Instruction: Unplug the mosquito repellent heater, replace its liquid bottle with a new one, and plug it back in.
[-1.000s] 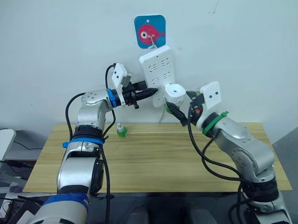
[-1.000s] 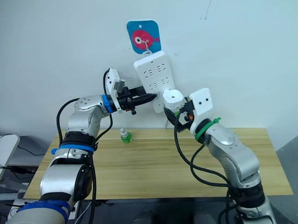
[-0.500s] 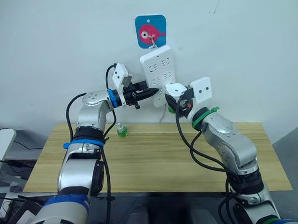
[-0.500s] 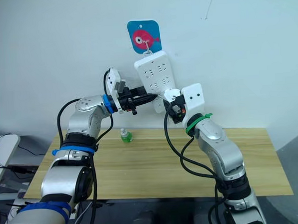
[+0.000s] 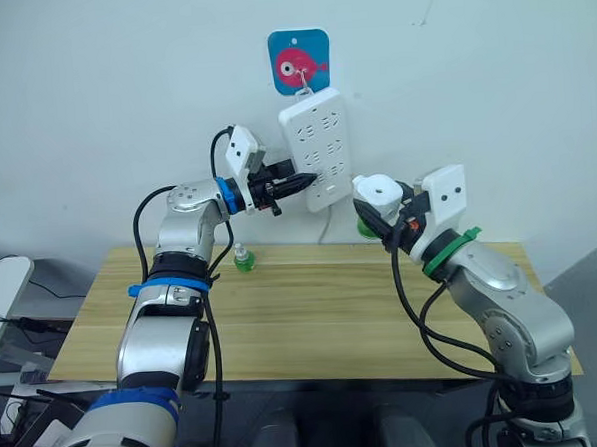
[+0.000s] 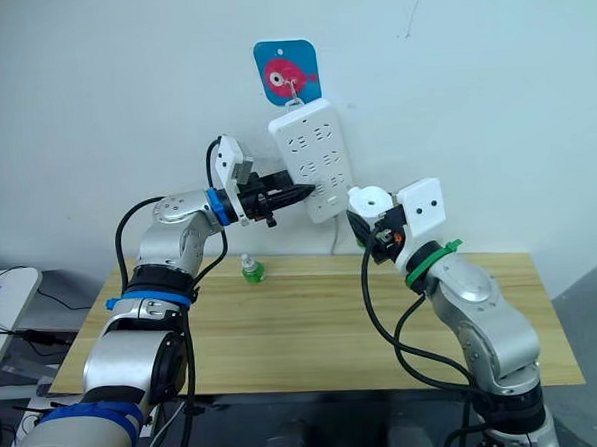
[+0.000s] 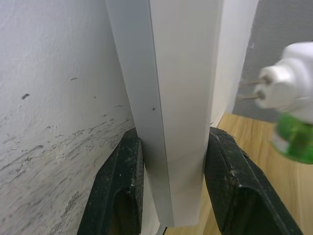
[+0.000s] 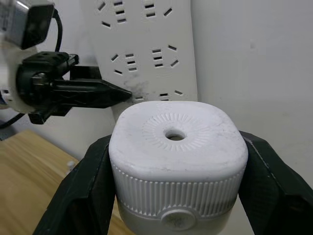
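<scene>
Your right claw (image 5: 378, 211) grips the mosquito repellent heater (image 5: 376, 191) right of centre, unplugged, just beside the power strip (image 5: 316, 149), whose edge your left claw (image 5: 298, 180) pinches at upper centre.

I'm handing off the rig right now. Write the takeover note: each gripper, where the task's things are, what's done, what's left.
Left gripper: shut on the edge of the wall-hung power strip, steadying it.
Right gripper: shut on the mosquito repellent heater, held in the air clear of the strip, prongs bare, green bottle attached underneath.
A small green bottle stands on the wooden table under the left arm.
Done: heater unplugged.
Left: swap the bottle, then plug the heater back in.
</scene>
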Controlling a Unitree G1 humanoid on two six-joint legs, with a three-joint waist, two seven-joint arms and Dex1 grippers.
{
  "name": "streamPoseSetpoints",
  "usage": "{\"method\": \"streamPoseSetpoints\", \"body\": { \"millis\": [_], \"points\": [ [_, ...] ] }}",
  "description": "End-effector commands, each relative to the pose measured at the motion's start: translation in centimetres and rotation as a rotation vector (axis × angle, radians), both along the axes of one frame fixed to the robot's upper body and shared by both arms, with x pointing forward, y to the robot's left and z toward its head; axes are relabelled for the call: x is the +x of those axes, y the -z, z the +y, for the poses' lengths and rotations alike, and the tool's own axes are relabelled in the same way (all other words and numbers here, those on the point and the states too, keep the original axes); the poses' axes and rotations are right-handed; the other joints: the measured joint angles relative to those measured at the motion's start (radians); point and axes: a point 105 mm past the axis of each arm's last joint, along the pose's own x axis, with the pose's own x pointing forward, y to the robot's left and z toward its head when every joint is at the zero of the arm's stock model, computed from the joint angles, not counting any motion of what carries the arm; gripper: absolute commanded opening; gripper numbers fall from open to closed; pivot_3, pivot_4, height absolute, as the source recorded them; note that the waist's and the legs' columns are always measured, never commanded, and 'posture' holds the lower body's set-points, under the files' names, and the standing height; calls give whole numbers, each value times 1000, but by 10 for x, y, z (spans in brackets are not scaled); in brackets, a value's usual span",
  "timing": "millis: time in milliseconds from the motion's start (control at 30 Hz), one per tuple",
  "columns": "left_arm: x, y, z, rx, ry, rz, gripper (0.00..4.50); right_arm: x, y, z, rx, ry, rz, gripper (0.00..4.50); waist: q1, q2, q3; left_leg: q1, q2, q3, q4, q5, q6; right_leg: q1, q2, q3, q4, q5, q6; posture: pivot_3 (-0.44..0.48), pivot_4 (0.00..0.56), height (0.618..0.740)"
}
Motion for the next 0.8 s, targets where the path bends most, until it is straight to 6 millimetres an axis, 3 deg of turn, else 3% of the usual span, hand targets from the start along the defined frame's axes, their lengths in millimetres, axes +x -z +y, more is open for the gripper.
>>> {"method": "streamPoseSetpoints", "body": {
  "millis": [33, 200, 333, 400, 467, 633, 800],
  "points": [
    [4, -9, 12, 31, -64, -62, 1697, -4, -17, -8, 14, -23, -61, 2947, -2, 0, 0, 0, 0, 0, 0, 0, 0, 0, 0, 0, 0, 0, 0, -25, 181, 740],
    [-6, 12, 50, 47, -162, -30, 3213, 8, -17, -29, 48, 34, -39, 2947, -28, 2, 1, 1, 0, 1, -1, 0, 0, -1, 0, 2, 2, 0, 0, -18, 182, 740],
    [-27, 31, 77, 98, -239, -4, 4314, 11, -15, -39, 107, 46, 0, 2947, -40, 3, 5, 0, 3, -1, -4, 0, 0, -5, -3, 4, 5, 0, -1, 8, 188, 740],
    [-46, 47, 78, 166, -252, -29, 4430, 13, -12, -45, 147, 55, 38, 2947, -39, 5, 6, -1, 4, -2, -5, 0, 0, -7, -3, 3, 6, -1, -2, 23, 191, 740],
    [-69, 57, 67, 213, -214, -83, 4430, 15, -7, -50, 198, 55, 97, 2947, -35, 8, 8, 0, 4, -2, -5, 0, 0, -6, -3, 4, 6, -1, -2, 32, 195, 740],
    [-107, 44, 17, 39, -155, -154, 4430, 21, -3, -57, 539, 22, 300, 2947, -6, 9, 24, 0, 3, -3, -4, 0, -1, -2, -6, 3, 4, -1, -2, 73, 205, 740],
    [-121, 42, -43, -88, -91, -172, 4430, 15, -9, -55, 711, -82, 418, 2947, 12, 11, 25, 0, 1, -2, -3, 1, -2, 0, -7, 3, 2, 0, -3, 74, 210, 740]
  ]
}}
